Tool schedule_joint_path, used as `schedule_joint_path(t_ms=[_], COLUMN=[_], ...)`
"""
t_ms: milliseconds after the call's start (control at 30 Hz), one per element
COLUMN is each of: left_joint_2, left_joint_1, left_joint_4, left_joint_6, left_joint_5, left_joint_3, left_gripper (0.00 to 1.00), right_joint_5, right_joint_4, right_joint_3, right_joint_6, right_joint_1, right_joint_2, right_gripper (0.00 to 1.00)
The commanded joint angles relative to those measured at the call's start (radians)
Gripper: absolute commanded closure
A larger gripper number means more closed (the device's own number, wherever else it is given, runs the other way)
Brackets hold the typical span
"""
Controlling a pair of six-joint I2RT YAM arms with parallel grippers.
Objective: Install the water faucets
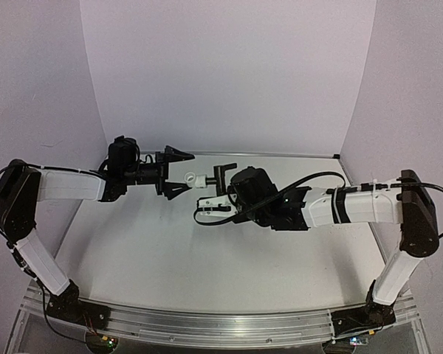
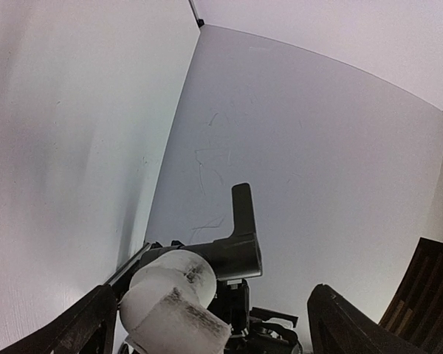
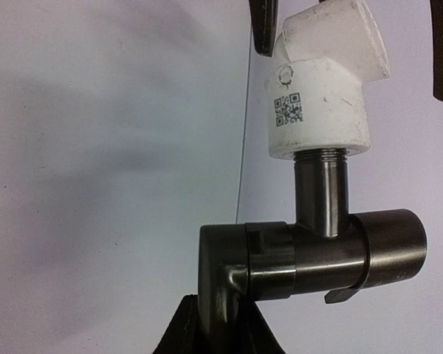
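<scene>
The black metal faucet (image 1: 222, 175) is held up in the air over the middle of the table. My right gripper (image 1: 220, 196) is shut on its lower spout end. In the right wrist view the fingers (image 3: 184, 332) clamp the dark faucet (image 3: 310, 254) from below. The white plastic fitting (image 3: 321, 96) sits on the faucet's threaded stem, with a QR code on it. My left gripper (image 1: 179, 174) is open, and its two fingers stand on either side of the white fitting (image 1: 194, 179) without gripping it. The left wrist view shows the fitting (image 2: 170, 295) close between the fingers (image 2: 347, 324).
The white table (image 1: 207, 251) lies below both arms, with white walls (image 1: 229, 74) behind and to the sides. An aluminium rail (image 1: 207, 324) runs along the near edge by the arm bases. A black cable (image 1: 310, 179) loops over the right arm.
</scene>
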Motion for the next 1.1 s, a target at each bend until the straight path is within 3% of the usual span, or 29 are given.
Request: schedule_joint_path(t_ms=[0,133,267,433,567,767,933,1067], left_joint_2=[0.013,0.037,0.050,0.037,0.010,-0.024,-0.077,-0.119], left_joint_1=[-0.017,-0.028,-0.035,-0.035,-0.035,-0.036,-0.039,-0.049], left_joint_4=[0.029,0.022,-0.015,0.021,-0.107,-0.304,-0.294,-0.285], left_joint_6=[-0.024,-0.026,0.001,0.032,0.179,0.454,0.627,0.783], left_joint_5=[0.003,0.014,0.014,0.005,-0.026,-0.102,-0.141,-0.137], left_joint_3=[0.003,0.039,0.054,0.034,0.080,0.179,0.180,0.177], left_gripper=[0.06,0.08,0.17,0.51,0.70,0.85,0.94,0.97], right_joint_5=[0.069,0.115,0.142,0.159,0.100,-0.198,-0.500,-0.859], right_joint_4=[0.161,0.202,0.270,0.299,0.132,-0.207,-0.280,-0.292], right_joint_3=[0.049,0.046,0.026,0.015,0.067,0.203,0.265,0.315], right_joint_6=[-0.021,-0.062,-0.109,-0.121,0.011,0.304,0.528,0.732], right_joint_1=[0.014,0.027,0.039,0.043,0.042,0.041,-0.001,-0.101], right_joint_2=[-0.002,0.014,0.023,0.035,0.043,0.048,0.014,-0.023], right_gripper=[1.00,1.00,1.00,1.00,1.00,1.00,1.00,1.00])
